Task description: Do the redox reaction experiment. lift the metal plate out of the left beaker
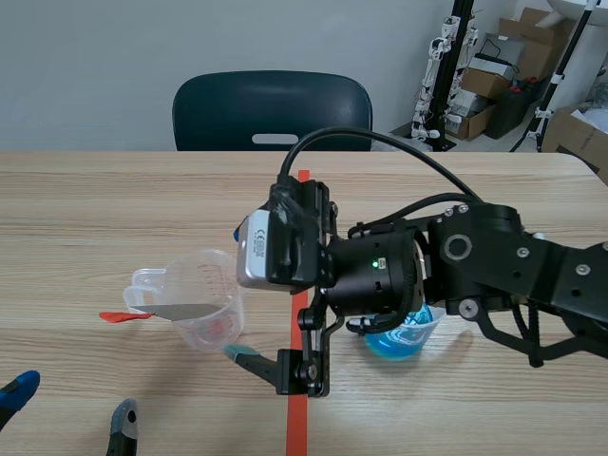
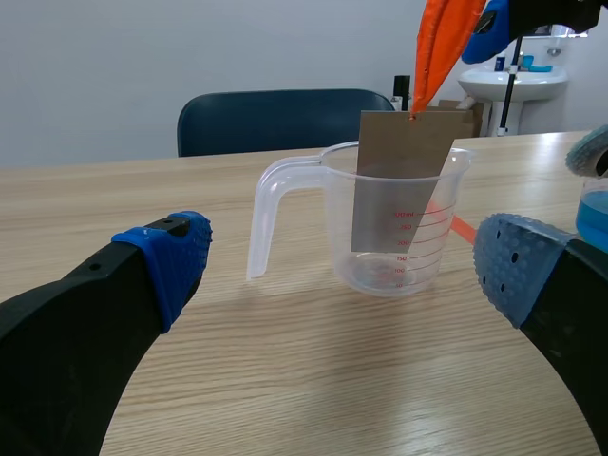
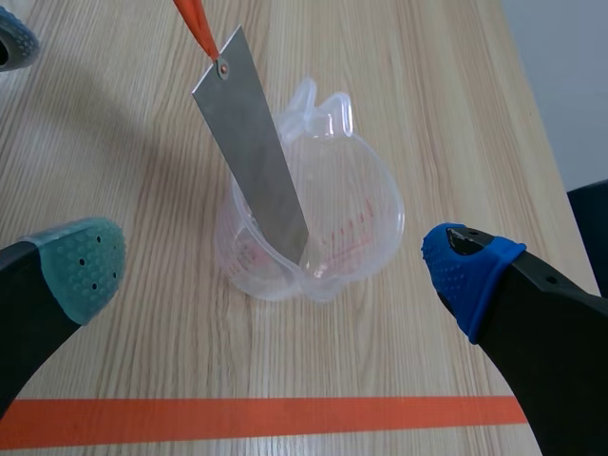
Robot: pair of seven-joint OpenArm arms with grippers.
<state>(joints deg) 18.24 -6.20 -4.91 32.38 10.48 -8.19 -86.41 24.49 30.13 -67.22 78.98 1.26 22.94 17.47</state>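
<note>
A clear measuring beaker stands left of the orange tape line. A grey metal plate leans inside it, and an orange-red tag is tied to its upper end. My right gripper is open just right of the beaker, low and pointing nearly level at it, touching nothing. My left gripper rests open near the table's front left, facing the beaker from a distance.
A second beaker holding blue liquid stands right of the tape line, under the right arm. A dark chair sits behind the table. Cardboard boxes are stacked at the back right.
</note>
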